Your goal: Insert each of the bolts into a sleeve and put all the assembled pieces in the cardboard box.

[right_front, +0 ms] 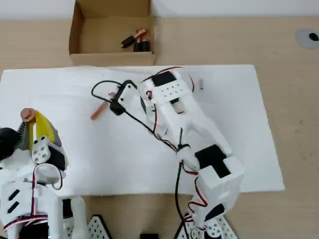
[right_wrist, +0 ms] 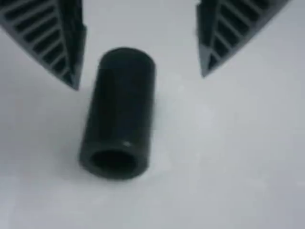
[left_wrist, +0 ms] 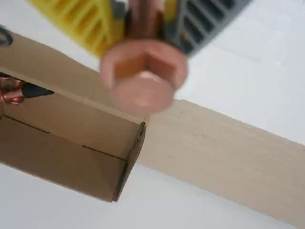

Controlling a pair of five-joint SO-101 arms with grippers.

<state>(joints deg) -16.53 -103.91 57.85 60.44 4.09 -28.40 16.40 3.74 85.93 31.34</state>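
My left gripper (right_front: 31, 123), with one yellow and one grey finger, is shut on a copper bolt (right_front: 27, 114) at the left edge of the white sheet; the bolt's hex head (left_wrist: 143, 74) points toward the cardboard box (left_wrist: 71, 143). My right gripper (right_wrist: 138, 62) stands open just above the sheet, its black fingers on either side of a black sleeve (right_wrist: 119, 119) lying on its side. In the high view that gripper (right_front: 118, 102) sits near the sheet's middle, close to a loose copper bolt (right_front: 98, 110). The cardboard box (right_front: 79, 35) holds assembled pieces (right_front: 135, 40).
A white sheet (right_front: 239, 149) covers the wooden table, and the box stands just beyond its far edge. A small grey item (right_front: 201, 84) lies on the sheet past the right arm. A grey disc (right_front: 308, 37) sits at the table's far right.
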